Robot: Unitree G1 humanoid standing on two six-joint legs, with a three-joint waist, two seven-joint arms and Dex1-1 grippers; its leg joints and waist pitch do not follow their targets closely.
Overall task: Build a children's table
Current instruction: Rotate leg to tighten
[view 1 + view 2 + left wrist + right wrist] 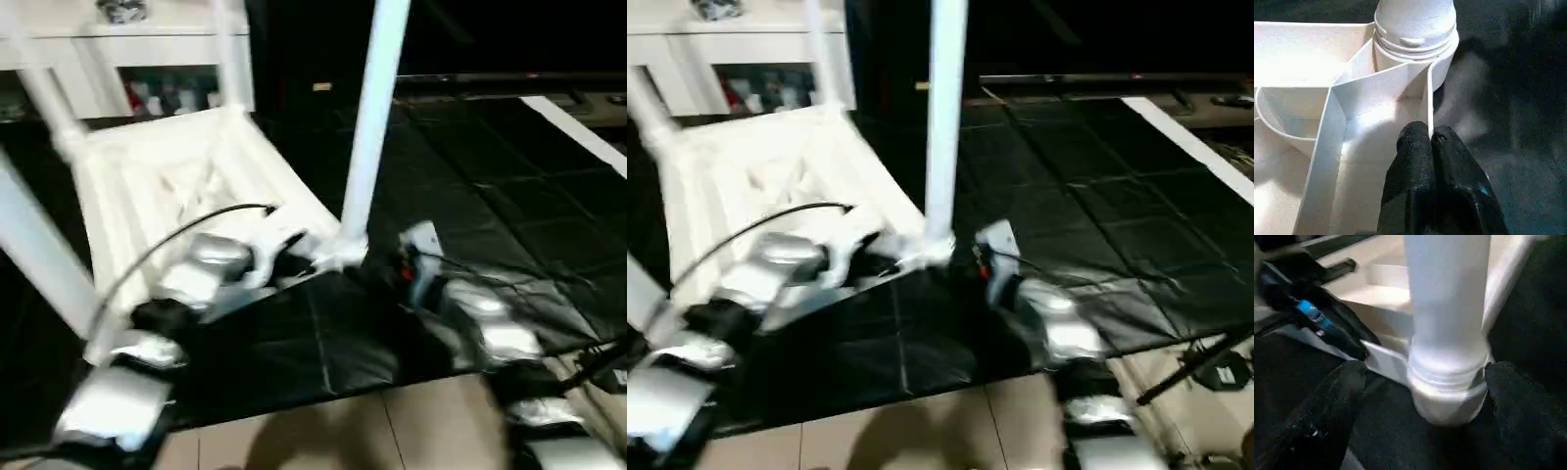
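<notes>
At six o'clock of the leg, I am spreading my right end effector open; my left end effector is pinching a tabletop rib.

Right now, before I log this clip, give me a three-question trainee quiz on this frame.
1. True or false: the table top lies ribbed side up on the black mat.
2. Which gripper has its fingers together on a rib: A left, B right?
3. Fill in: the right gripper straddles the base of a ____.

Key: 1 true. 2 A, the left gripper. 3 leg, standing in its corner socket.
</notes>
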